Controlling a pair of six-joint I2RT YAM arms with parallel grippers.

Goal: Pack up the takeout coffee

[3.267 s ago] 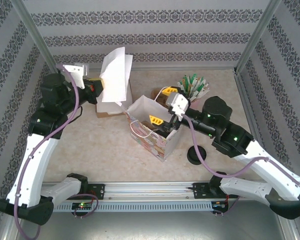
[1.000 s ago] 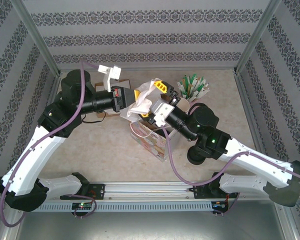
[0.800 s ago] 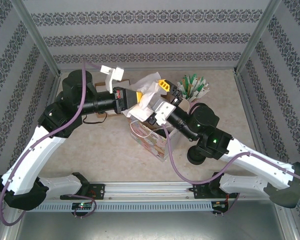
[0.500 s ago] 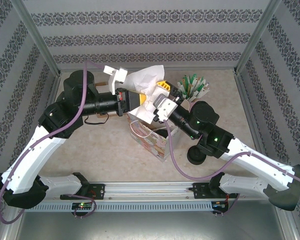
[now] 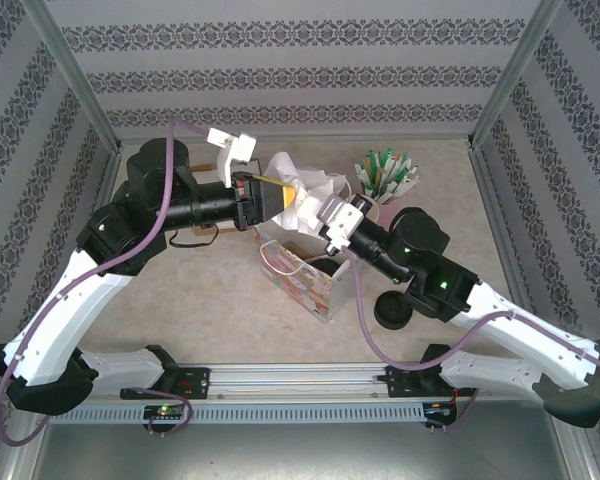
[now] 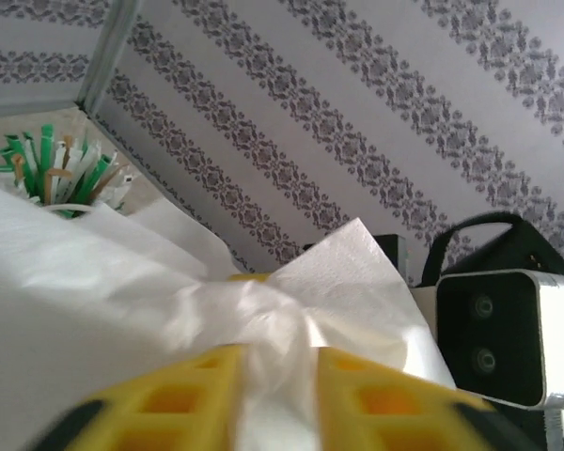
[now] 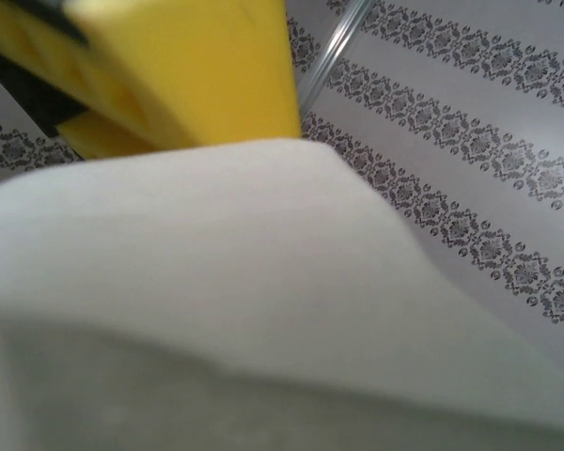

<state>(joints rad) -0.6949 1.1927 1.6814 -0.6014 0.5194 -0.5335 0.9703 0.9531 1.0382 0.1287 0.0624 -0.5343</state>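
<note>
My two arms meet above the patterned paper bag (image 5: pixel 302 278), which stands open on the tabletop (image 5: pixel 200 290). My right hand (image 5: pixel 310 208) is clenched on a crumpled white paper sheet (image 5: pixel 305 182). My left hand (image 5: pixel 280 188) has its yellow fingers (image 6: pixel 183 395) parted, loose around the same sheet. Sheet and arms hide the bag's inside, so I cannot tell where the takeout coffee is.
</note>
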